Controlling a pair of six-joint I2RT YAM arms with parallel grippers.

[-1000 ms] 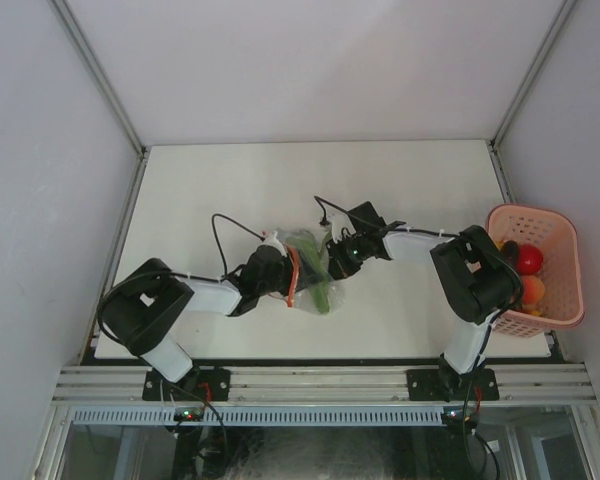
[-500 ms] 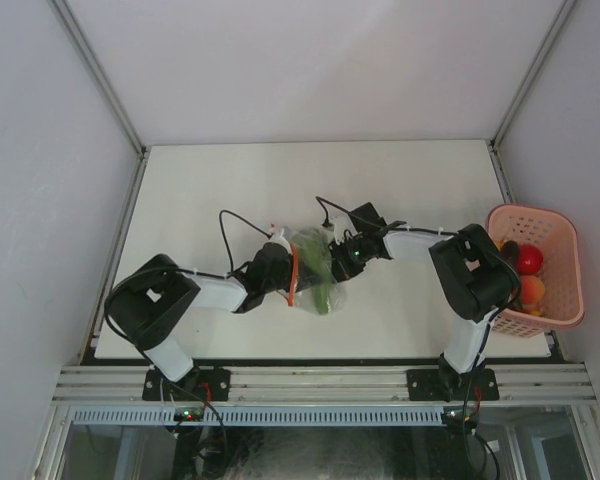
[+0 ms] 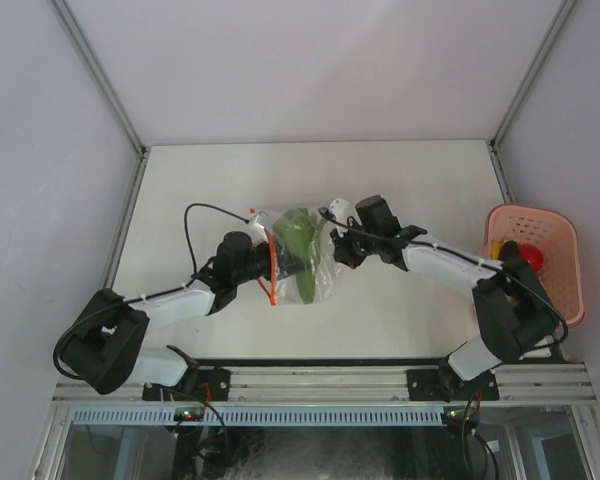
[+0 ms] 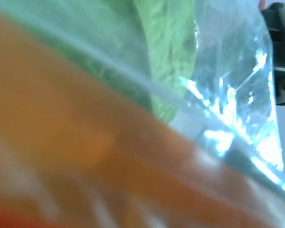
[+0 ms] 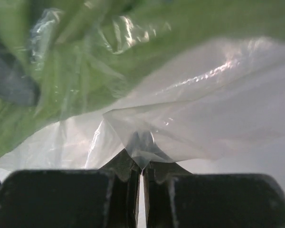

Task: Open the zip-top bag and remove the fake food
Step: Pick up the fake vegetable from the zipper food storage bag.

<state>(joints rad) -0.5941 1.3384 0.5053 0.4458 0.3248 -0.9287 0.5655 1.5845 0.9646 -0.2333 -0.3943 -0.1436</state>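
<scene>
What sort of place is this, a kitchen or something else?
Probably a robot lab test cell: a white table boxed in by plain walls, a left arm and right arm bolted to a metal rail, and a zip-top bag holding toy food.

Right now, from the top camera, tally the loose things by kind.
Bag: 1
Basket: 1
Toy food: 4 showing (green piece in the bag, red piece, yellow piece and dark piece in the basket)
Total: 6; the right arm hides part of the basket.
</scene>
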